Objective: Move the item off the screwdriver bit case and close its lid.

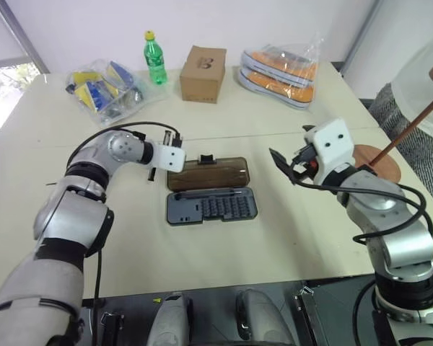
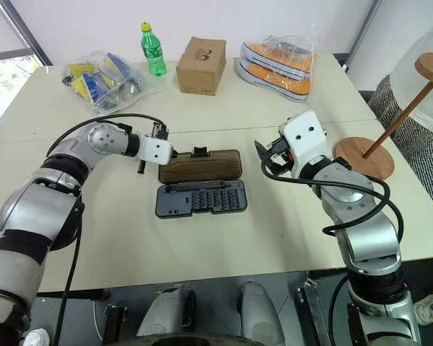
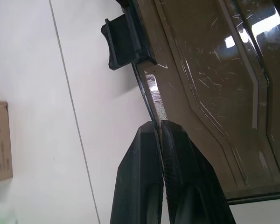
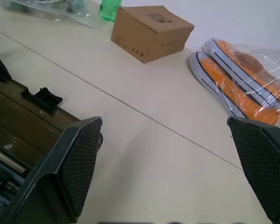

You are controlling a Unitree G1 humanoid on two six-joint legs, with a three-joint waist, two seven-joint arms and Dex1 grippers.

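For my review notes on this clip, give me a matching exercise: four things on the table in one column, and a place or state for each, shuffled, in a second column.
Things:
1. lid
2. wooden stand
3. left tool
4. right tool

States:
A. shut, tips at the lid's long edge
B. open, empty, hovering right of the case
C. lying flat open beside the bit tray
D. upright on the table's right side, off the case

Pairs: 1-C, 2-D, 3-A, 4-B
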